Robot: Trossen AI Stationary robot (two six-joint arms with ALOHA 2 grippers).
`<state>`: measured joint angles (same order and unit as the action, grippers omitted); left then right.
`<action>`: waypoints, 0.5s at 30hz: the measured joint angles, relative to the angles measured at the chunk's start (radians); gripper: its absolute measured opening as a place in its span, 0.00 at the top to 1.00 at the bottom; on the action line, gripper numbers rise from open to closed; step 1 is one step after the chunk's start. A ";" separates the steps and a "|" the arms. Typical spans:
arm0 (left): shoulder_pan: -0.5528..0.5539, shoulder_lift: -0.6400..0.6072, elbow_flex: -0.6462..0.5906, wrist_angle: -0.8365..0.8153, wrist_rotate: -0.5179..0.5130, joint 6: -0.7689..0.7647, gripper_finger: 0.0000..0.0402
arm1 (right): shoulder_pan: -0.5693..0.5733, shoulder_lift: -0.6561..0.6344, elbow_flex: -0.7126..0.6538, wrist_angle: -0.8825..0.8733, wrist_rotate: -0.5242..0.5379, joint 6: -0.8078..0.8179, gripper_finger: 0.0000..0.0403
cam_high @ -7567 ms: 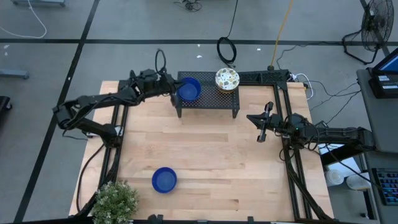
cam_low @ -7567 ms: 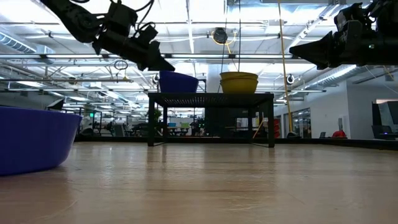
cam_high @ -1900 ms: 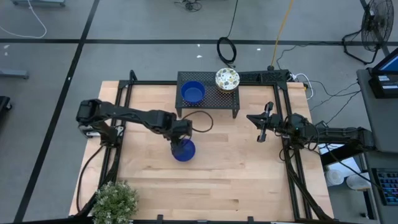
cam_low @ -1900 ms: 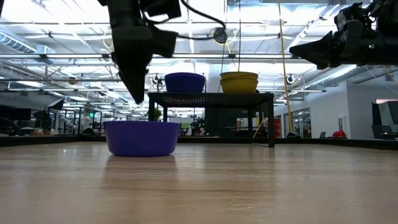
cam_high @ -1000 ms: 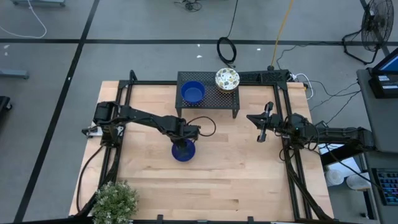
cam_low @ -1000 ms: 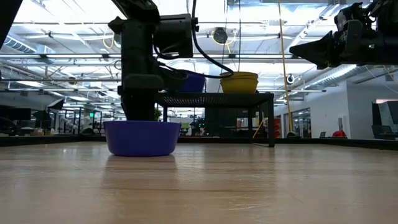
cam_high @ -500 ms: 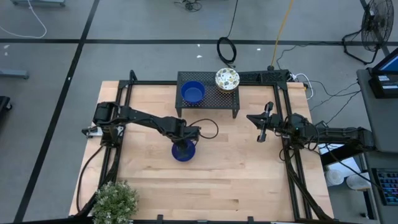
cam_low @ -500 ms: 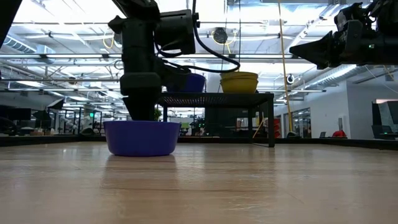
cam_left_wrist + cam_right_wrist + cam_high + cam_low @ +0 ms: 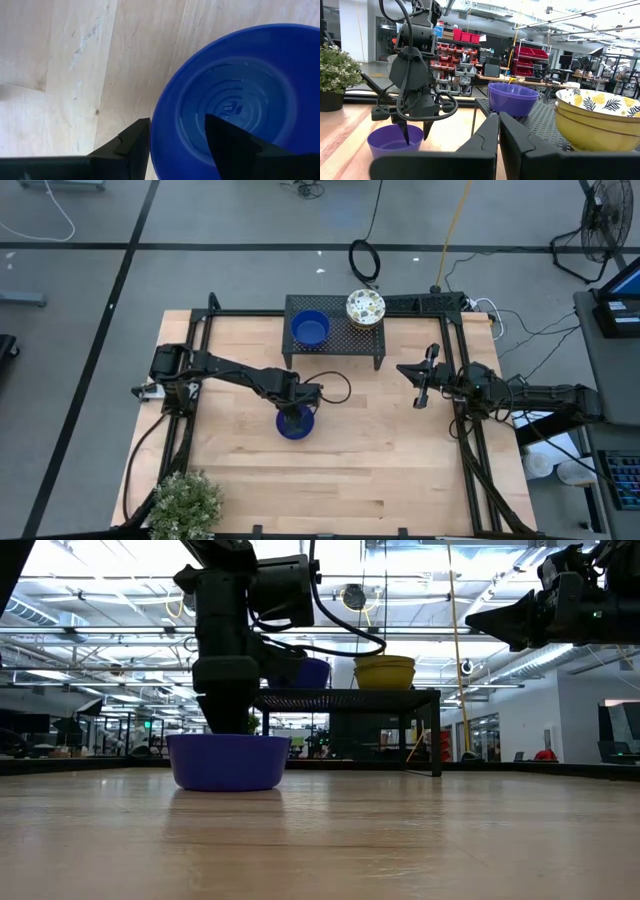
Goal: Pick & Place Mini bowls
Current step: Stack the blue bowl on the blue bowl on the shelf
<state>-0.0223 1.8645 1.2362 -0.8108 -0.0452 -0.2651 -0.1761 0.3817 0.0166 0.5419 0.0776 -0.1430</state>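
Observation:
A glossy blue mini bowl (image 9: pixel 298 426) rests on its base on the wooden table, near the middle. My left gripper (image 9: pixel 177 127) points down over it and is open. One finger stands outside the rim and the other inside the bowl (image 9: pixel 240 95). A second blue bowl (image 9: pixel 309 329) and a stack of flower-patterned bowls (image 9: pixel 366 307) sit on the black mesh rack (image 9: pixel 335 350) at the far edge. My right gripper (image 9: pixel 421 395) hovers shut over the table's right side.
A potted plant (image 9: pixel 185 502) stands at the near left corner. Black frame rails (image 9: pixel 470 450) run along the table's left and right sides. Bare wood lies between the bowl and the near edge.
My left gripper has come down from the rack to the blue bowl, with its fingers now at the rim. The bowl rests nearer the rack than before.

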 joint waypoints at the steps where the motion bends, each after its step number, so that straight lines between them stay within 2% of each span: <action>1: 0.000 0.000 0.000 0.000 0.000 0.003 0.52 | 0.000 0.000 0.000 0.000 0.000 0.000 1.00; 15: 0.000 0.000 0.000 0.000 -0.001 0.009 0.53 | 0.000 0.000 0.000 0.000 0.000 0.000 1.00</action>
<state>-0.0219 1.8641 1.2362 -0.8112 -0.0460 -0.2563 -0.1761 0.3817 0.0166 0.5419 0.0776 -0.1431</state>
